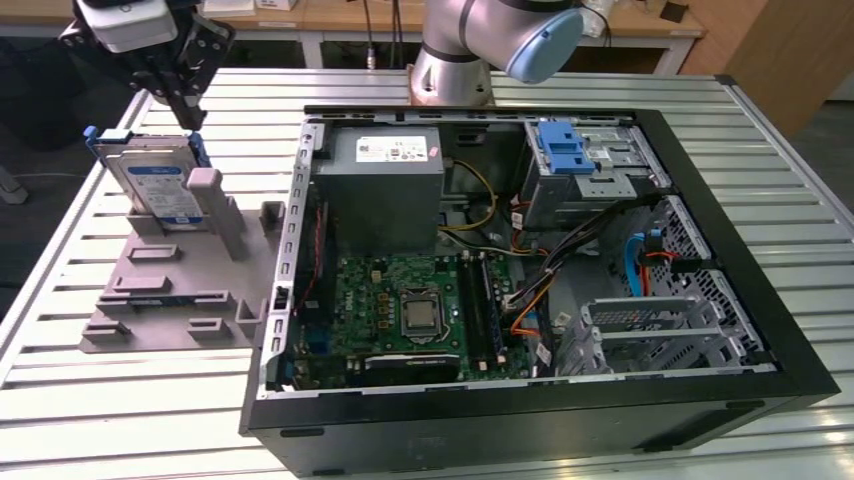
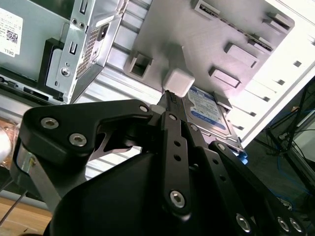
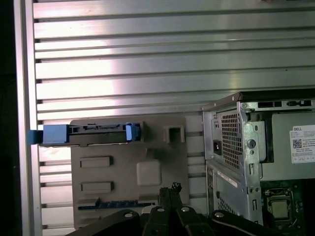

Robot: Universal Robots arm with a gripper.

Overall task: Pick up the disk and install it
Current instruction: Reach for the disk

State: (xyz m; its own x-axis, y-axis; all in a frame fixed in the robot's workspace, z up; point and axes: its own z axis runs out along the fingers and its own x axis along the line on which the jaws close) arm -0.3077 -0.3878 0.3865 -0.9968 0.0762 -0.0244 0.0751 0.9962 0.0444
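disk (image 1: 130, 165) upright in grey holder (image 1: 174, 290) | white-and-blue label (image 1: 160, 192) | jaws clenched, empty, above it

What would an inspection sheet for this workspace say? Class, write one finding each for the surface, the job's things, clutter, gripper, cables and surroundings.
Surface: slatted metal table, carrying a grey holder plate and an open computer case.
Job's things: disk stands on edge in the holder plate; drive cage with a blue latch sits inside the case.
Clutter: nothing seen.
Gripper: gripper shut, holding nothing, above the disk.
Cables: yellow, black and orange wires run inside the case.
Surroundings: wooden furniture behind the table.
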